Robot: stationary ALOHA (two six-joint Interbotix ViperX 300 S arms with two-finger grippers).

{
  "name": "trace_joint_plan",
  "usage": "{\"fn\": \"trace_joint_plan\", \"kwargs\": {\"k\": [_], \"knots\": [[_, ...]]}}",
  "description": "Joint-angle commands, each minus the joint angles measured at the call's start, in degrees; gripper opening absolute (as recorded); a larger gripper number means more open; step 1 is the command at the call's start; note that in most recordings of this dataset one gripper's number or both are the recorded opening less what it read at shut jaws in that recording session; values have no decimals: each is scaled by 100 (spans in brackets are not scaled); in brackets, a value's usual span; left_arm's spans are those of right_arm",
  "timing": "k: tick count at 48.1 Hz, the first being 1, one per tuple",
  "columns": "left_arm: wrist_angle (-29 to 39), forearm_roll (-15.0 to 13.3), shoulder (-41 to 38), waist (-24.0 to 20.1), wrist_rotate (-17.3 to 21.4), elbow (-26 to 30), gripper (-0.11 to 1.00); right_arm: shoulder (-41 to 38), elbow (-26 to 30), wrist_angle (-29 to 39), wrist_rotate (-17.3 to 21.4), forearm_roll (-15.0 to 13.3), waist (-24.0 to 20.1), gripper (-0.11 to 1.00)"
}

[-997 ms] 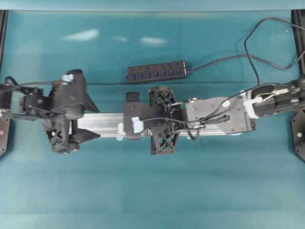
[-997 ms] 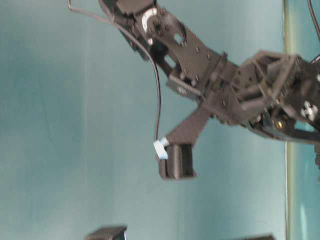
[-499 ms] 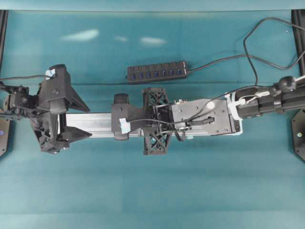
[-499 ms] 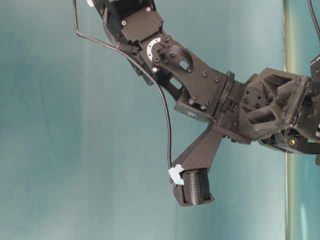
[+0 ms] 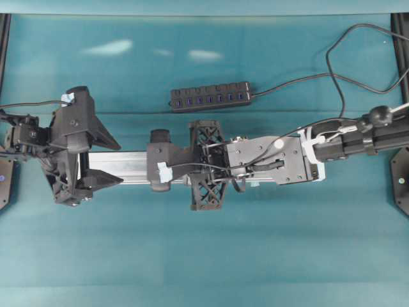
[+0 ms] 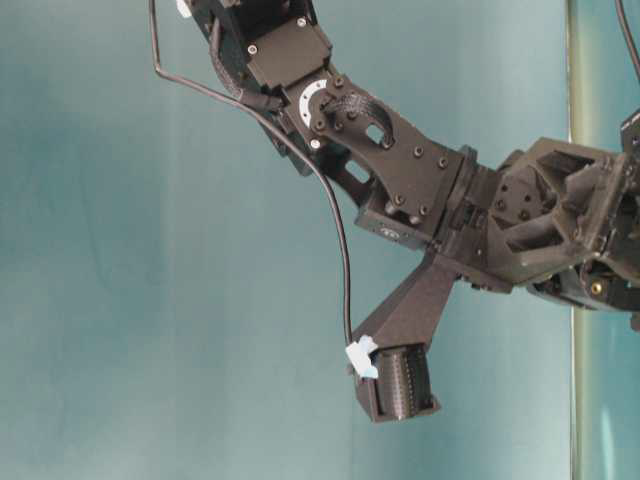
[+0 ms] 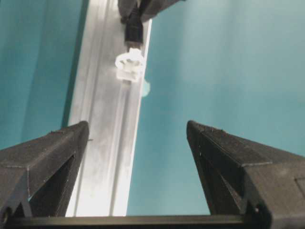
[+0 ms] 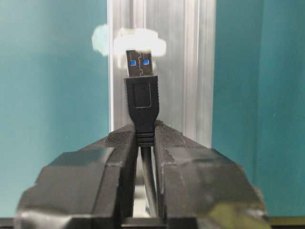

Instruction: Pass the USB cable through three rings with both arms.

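Right gripper (image 8: 142,143) clenched on the black rectangular plug of the thin black USB cable (image 8: 140,102), aimed at a translucent white plastic ring clip (image 8: 139,44) on the long silver aluminium rail (image 8: 190,71).

The plug's metal tip, with blue inside, sits just short of the ring, pointing along the rail. The left gripper (image 7: 138,143) hangs over the rail's other end with its black pointed fingers (image 7: 52,152) spread wide and nothing between them. In the overhead view the two arms face each other along the rail, and a black multi-port hub bar (image 5: 211,97) lies on the teal table (image 5: 204,256) beyond it.
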State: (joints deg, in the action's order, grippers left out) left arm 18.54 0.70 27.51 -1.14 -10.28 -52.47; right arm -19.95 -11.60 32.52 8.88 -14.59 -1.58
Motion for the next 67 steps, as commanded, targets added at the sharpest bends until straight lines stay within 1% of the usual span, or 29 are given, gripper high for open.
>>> {"fn": "trace_joint_plan", "kwargs": {"k": [1,10,28,48,57,64,67], "knots": [[-18,9,26,-9,0,70,90,9,149,-18,-53,0,-35,-7],[-26,0,18,-9,0,70,90,-97,299,-18,-53,9,-26,-7],[-53,9,26,0,0,62,90,-158,334,-62,-44,9,-26,-7],[-70,9,0,0,0,70,90,-229,545,-193,-44,9,9,-7],[-211,0,-114,0,9,18,90,-229,536,-255,-35,53,9,-7],[-519,26,-492,-26,176,-44,90,-220,501,-404,-18,79,9,-7],[-598,35,-703,-26,316,-44,90,-211,501,-483,-9,88,9,-7]]}}
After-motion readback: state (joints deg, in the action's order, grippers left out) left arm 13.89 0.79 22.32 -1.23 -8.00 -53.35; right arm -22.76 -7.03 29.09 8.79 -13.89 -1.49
